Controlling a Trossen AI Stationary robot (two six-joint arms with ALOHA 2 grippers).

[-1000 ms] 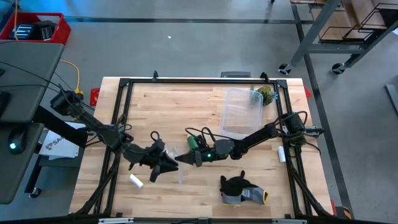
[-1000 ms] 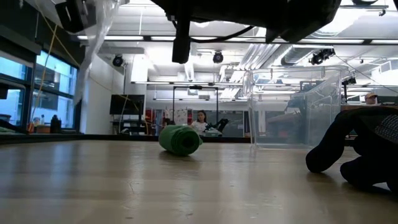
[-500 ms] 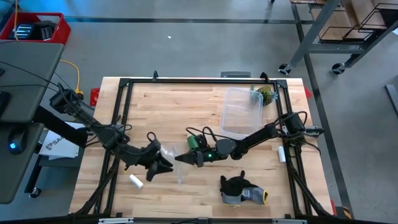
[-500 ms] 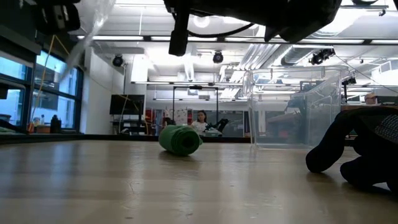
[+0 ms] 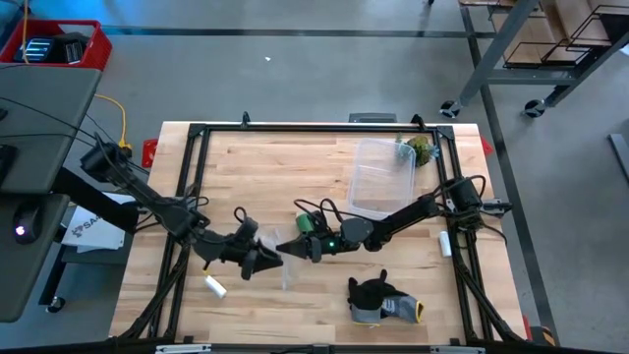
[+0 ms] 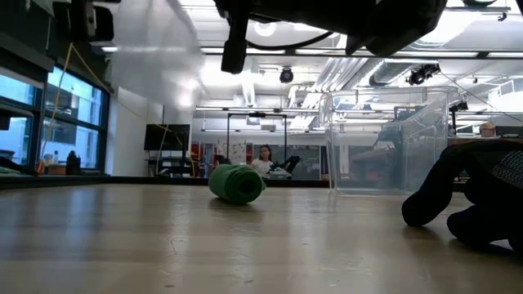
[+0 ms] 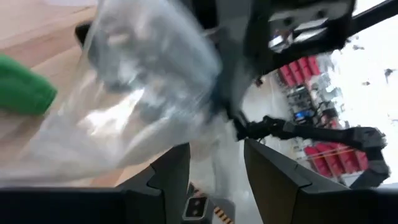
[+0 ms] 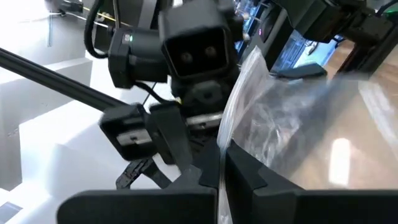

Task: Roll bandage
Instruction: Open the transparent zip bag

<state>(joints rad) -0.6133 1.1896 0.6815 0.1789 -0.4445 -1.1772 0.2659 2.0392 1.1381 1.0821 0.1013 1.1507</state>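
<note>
Bandage (image 6: 236,184) roll on its side, untouched.

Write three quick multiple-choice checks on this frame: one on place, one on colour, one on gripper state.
1. Where is the bandage?
A. inside the clear container
B. on the table, outside the container
C. on the glove

2. What colour is the bandage?
A. white
B. grey
C. green

3. What is the right gripper doing?
A. shut on the clear plastic bag
B. wide open over the glove
C. shut on the bandage

Key:
1. B, the bandage lies rolled on the table, apart from the clear container.
2. C, it shows bright green in the high and low views.
3. A, the right gripper pinches the clear plastic bag in its wrist view.
</note>
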